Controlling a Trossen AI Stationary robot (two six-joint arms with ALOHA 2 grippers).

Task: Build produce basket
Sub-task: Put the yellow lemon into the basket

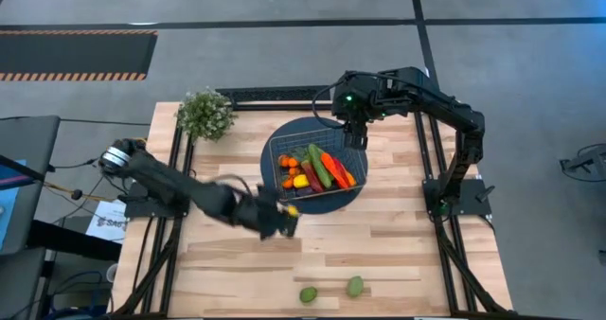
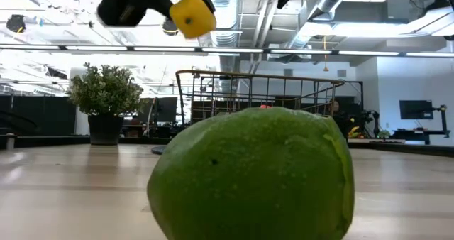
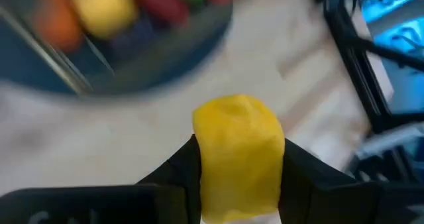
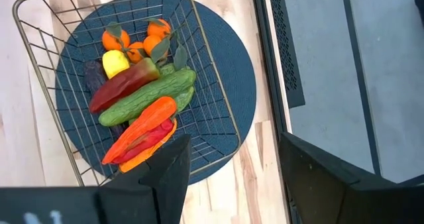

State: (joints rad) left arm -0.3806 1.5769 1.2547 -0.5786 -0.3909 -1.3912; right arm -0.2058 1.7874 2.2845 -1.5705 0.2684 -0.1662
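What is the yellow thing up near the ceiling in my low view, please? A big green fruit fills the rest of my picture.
Observer: It is a lemon, clamped in the left gripper and lifted above the table, just outside the basket's near edge.
Operator: Thank you. Is anything in the basket already?
Observer: Yes: tangerines, another lemon, a cucumber and red and orange peppers.
Operator: And where is the right arm?
Observer: The right gripper hangs open over the basket's far side, holding nothing.
Operator: Is my green fruit alone?
Observer: No, two limes lie near the table's front edge.
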